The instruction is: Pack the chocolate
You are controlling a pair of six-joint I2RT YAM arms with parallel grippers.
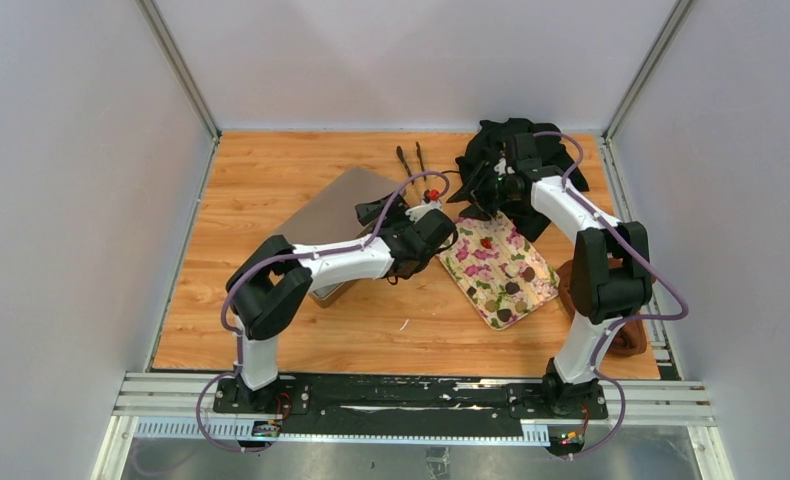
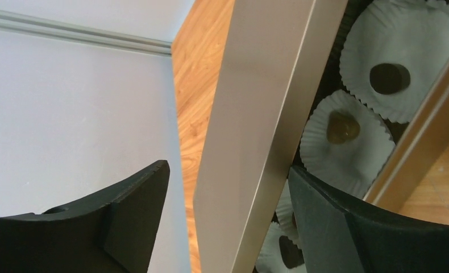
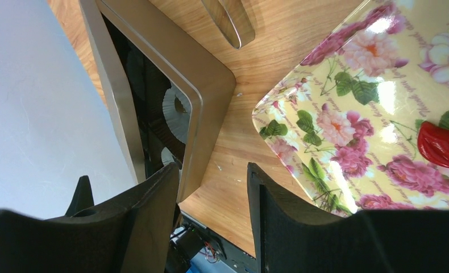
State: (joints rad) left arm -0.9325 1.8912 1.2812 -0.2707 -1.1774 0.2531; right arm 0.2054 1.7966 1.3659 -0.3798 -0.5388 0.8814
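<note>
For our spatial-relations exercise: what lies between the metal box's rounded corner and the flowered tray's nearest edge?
Bare wooden tabletop, shown in the right wrist view.

The far left strip of the table is lying bare, giving wide passage up to the side wall. At the centre the metallic box is blocking the way. One of its flat panels is running between the spread jaws of the left gripper, and paper cups are crowding its inside. Tongs and a heaped black cloth are closing off the back right. The flowered tray is lying beside the box, leaving a narrow wooden strip between them. The right gripper is hanging over that strip with nothing between its jaws. A rust-brown cloth is crowding the right edge.
</note>
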